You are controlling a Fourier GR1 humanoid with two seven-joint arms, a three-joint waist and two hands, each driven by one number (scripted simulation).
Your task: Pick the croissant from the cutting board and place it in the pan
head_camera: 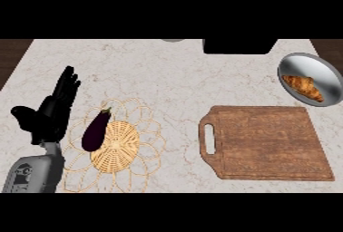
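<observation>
Croissant (303,87) lying in grey pan (326,76), cutting board (268,142) bare on bench (167,77), eggplant (95,130) on woven trivet (124,149), left hand (50,115) at left, fingers straight, holding nothing

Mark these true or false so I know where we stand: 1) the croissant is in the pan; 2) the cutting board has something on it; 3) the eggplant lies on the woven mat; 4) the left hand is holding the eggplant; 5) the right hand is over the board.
1) True: the croissant lies in the pan at the counter's right edge.
2) False: the cutting board is bare.
3) True: the eggplant lies on the woven mat.
4) False: the left hand is open, fingers up, beside the eggplant.
5) False: no right hand shows in the view.
</observation>
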